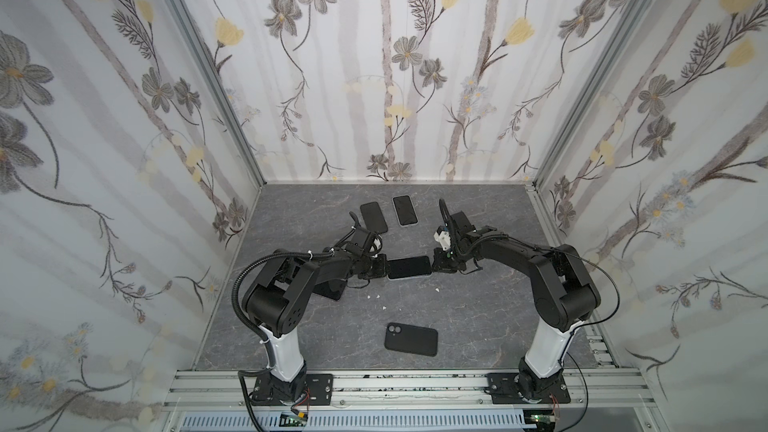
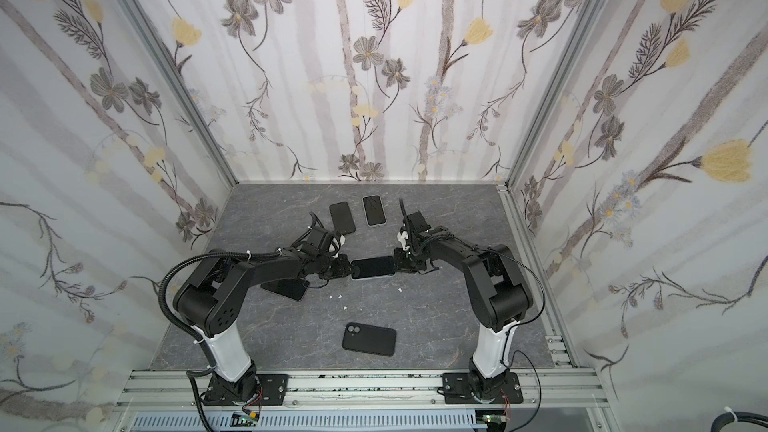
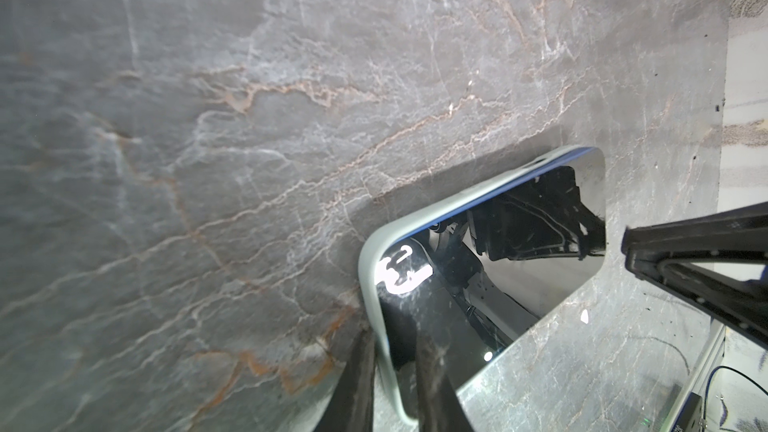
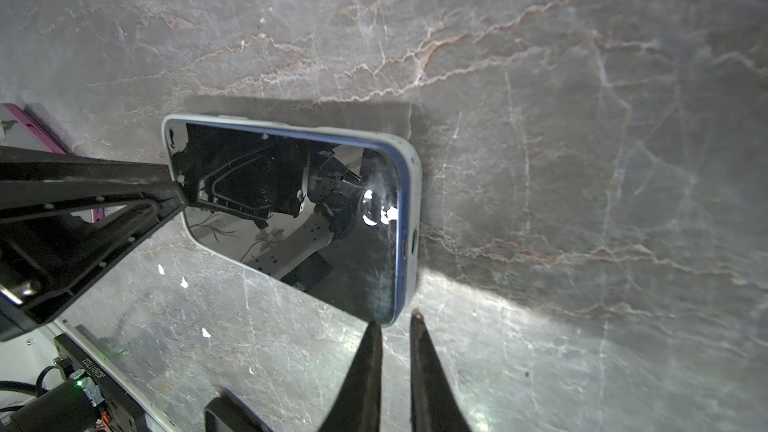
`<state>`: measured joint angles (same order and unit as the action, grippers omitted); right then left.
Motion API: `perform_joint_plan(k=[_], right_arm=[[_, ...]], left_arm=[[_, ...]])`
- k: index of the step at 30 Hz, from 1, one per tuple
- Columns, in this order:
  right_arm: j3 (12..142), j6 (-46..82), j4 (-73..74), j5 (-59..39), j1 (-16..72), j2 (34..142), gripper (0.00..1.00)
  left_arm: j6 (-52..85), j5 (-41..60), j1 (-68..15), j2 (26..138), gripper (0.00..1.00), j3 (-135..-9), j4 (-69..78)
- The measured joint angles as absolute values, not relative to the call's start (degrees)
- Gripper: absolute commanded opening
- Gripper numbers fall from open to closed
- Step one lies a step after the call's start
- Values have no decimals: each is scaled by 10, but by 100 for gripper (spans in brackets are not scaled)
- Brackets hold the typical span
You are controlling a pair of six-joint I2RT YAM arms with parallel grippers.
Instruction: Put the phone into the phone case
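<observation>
- At the centre of the table (image 1: 478, 326): the phone (image 1: 409, 268) lies flat, screen up, long axis running 9 to 3 o'clock. It sits in a pale case (image 3: 366, 268), whose rim wraps every edge the wrist views show.
- Left gripper (image 3: 392, 340), at the phone's 9 o'clock end: jaws drawn in tight on that end, one finger on the glass and one outside the rim. It has hold of the phone.
- Right gripper (image 4: 395, 320), at the 3 o'clock end: jaws all but closed, with the tips right at a corner of the case. Nothing plainly sits between them, so I can make out no hold.
- A blue band of the phone's frame shows inside the rim along one long side. I cannot tell whether it is flush.
- Step, as I read it: final seating — the phone is in and the corners are being pressed home.
- Next move calls for the left to anchor while the right's closed tips bear straight down on the corner. Go gently, since the glass looks slick and the tips could skid.
- Elsewhere: a black case (image 1: 411, 339) lies back up at 6 o'clock, well apart from the phone. Spare phones (image 1: 374, 217) lie at 12 o'clock.
</observation>
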<state>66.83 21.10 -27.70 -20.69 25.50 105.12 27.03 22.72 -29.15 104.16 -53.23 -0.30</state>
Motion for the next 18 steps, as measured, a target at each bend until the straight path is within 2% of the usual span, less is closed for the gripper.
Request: perform_joint_plan(k=[18], right_arm=[[668,209,-269,-217,257,1073,8]], left_arm=[[270,227,-292,1039,19,-532,-11]])
